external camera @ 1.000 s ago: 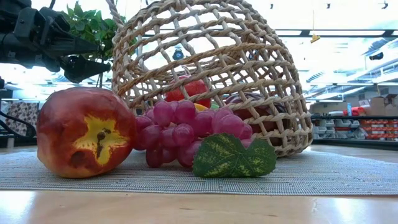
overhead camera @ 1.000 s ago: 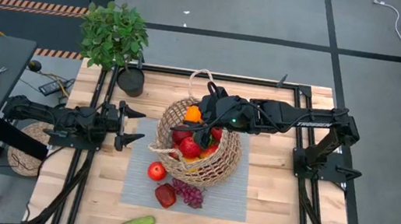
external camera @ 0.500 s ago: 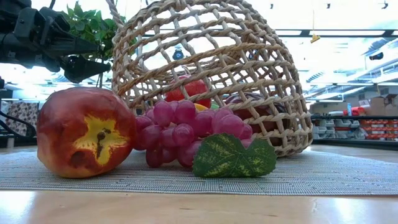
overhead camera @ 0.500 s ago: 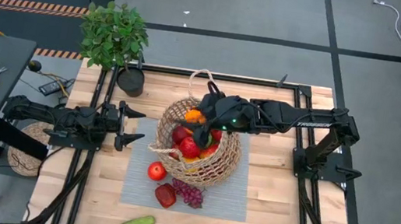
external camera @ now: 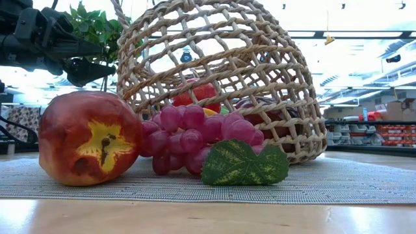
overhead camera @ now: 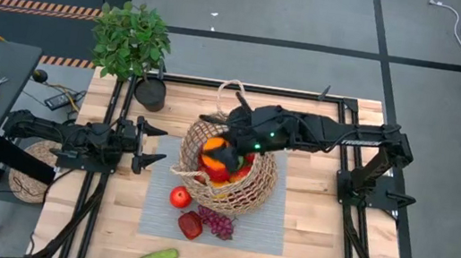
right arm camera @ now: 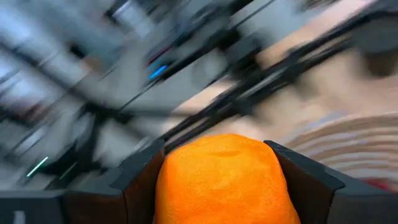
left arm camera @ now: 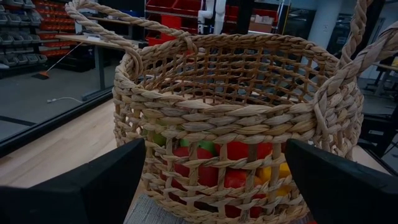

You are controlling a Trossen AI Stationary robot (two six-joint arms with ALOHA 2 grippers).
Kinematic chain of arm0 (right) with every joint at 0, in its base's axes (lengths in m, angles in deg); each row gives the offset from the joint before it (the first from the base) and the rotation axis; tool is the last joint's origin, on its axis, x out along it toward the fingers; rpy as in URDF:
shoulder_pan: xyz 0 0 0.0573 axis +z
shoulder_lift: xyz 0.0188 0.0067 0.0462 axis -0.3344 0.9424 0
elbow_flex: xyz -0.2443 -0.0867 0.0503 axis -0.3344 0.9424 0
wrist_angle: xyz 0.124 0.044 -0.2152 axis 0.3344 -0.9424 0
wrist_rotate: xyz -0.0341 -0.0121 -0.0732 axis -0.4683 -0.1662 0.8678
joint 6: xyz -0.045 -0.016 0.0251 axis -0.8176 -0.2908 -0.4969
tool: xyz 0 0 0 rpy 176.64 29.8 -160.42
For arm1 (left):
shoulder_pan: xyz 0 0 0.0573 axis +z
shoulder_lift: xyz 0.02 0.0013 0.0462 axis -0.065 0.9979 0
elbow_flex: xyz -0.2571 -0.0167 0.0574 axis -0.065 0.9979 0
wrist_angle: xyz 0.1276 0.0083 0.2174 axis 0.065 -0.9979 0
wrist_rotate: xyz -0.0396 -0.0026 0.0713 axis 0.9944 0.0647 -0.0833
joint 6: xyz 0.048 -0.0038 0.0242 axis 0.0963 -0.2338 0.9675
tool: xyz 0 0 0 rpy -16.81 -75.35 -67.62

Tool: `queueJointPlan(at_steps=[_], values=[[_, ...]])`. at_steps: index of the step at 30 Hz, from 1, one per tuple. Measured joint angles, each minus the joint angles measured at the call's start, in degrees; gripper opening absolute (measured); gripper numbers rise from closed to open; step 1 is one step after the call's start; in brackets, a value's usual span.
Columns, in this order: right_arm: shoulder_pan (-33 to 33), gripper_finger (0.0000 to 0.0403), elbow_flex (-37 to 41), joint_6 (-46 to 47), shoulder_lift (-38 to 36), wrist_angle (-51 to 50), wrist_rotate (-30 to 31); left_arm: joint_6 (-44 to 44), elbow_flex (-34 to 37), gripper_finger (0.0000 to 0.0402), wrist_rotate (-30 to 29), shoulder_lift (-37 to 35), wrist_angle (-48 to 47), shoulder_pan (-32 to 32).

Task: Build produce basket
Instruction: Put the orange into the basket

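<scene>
The right gripper (overhead camera: 220, 152) pinched an orange (overhead camera: 215, 149) between its two dark fingers (right arm camera: 311, 180), the fruit filling the gap in the right wrist view, and it hung over the open mouth of the wicker basket (overhead camera: 250, 195). Its arm reached in from the table's right side, stretched nearly level across the rear of the board with the wrist bent down toward the basket. Red and yellow produce lay inside beneath the orange, and the thin looped handle (overhead camera: 229, 87) rose at the basket's far rim, close behind the wrist. The left gripper (overhead camera: 152, 144) waited with its fingers (left arm camera: 74, 186) spread wide, pointing at the basket's left wall from just beside it, its arm lying low along the table's left edge. The basket stood on a grey mat (overhead camera: 262, 228) in the middle of the wooden table (overhead camera: 304, 248). In front of it on the mat lay a red apple (overhead camera: 180, 197), a darker red fruit (overhead camera: 190, 225) and purple grapes (overhead camera: 217, 224), the grapes against the basket's foot in the low view. A green cucumber (overhead camera: 158, 256) lay alone near the front edge. A potted plant (overhead camera: 132, 40) stood at the rear left corner. Bare wood lay open to the right of the mat and along the front.
</scene>
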Motion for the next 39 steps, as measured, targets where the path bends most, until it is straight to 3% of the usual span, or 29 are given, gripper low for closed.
queueJointPlan(at_steps=[7, 9, 11, 16, 19, 22, 26, 28, 30, 39], values=[[-3.6, 0.027, 0.0, -4.1, -0.4, -0.5, -40.7, 0.0, 0.0, 0.0392, 0.0, 0.0, 0.0, 0.0], [-4.1, 0.027, 0.0, -4.1, -0.5, -1.1, -47.5, 0.0, 0.0, 0.0392, 0.0, 0.0, 0.0, 0.0], [-4.1, 0.027, 0.0, -4.5, -0.5, -2.1, -48.6, 0.0, 0.0, 0.0392, 0.0, 0.0, 0.0, 0.0], [-4.2, 0.027, 0.0, -5.0, -0.5, -2.1, -47.2, 0.0, 0.0, 0.0392, 0.0, 0.0, 0.0, 0.0], [-4.1, 0.027, 0.0, -7.1, -0.2, -2.1, -41.7, 0.0, 0.0, 0.0392, 0.0, 0.0, 0.0, 0.0], [-4.1, 0.027, 0.0, -10.9, -0.1, -2.2, -28.0, 0.0, 0.0, 0.0392, 0.0, 0.0, 0.0, 0.0], [-3.1, 0.027, 0.0, -14.7, 0.3, -6.0, -4.1, 0.0, 0.0, 0.0392, 0.0, 0.0, 0.0, 0.0], [-2.6, 0.027, 0.0, -16.0, 0.8, -7.5, 2.4, 0.0, 0.0, 0.0392, 0.0, 0.0, 0.0, 0.0], [-2.4, 0.027, 0.0, -16.4, 1.5, -9.6, 4.7, 0.0, 0.0, 0.0392, 0.0, 0.0, 0.0, 0.0], [-2.7, 0.027, 0.0, -16.3, 10.7, -12.0, 2.9, 0.0, 0.0, 0.0392, 0.0, 0.0, 0.0, 0.0]])
